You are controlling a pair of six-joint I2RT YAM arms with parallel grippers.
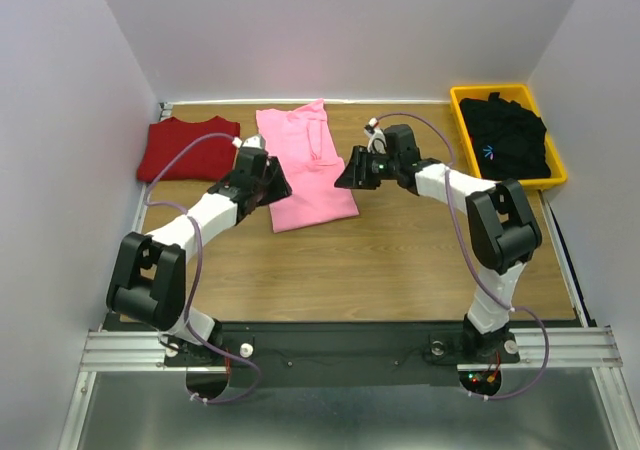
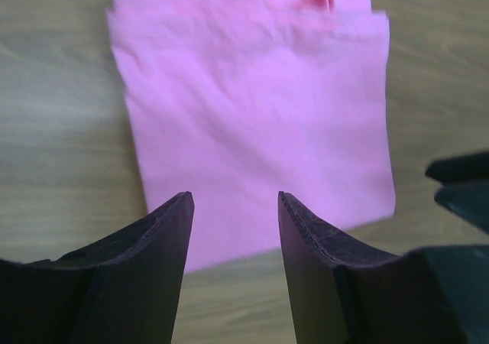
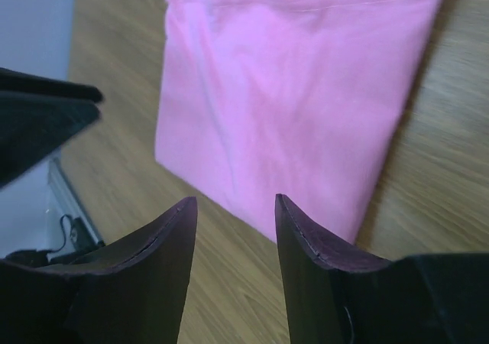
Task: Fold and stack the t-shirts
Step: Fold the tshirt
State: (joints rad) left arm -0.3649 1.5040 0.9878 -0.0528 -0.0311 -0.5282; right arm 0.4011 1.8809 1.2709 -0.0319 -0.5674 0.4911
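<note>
A light pink t-shirt (image 1: 305, 165) lies folded lengthwise on the wooden table, also filling the left wrist view (image 2: 252, 107) and the right wrist view (image 3: 298, 92). A dark red t-shirt (image 1: 188, 147) lies folded at the back left. A black t-shirt (image 1: 510, 130) with a small blue mark sits bunched in the yellow bin. My left gripper (image 1: 272, 185) hovers at the pink shirt's near left edge, open and empty (image 2: 235, 199). Open and empty too, my right gripper (image 1: 352, 175) hangs over its right edge (image 3: 233, 200).
The yellow bin (image 1: 460, 120) stands at the back right. White walls close in the table on the left, back and right. Bare wood (image 1: 400, 260) stretches between the pink shirt and the arm bases.
</note>
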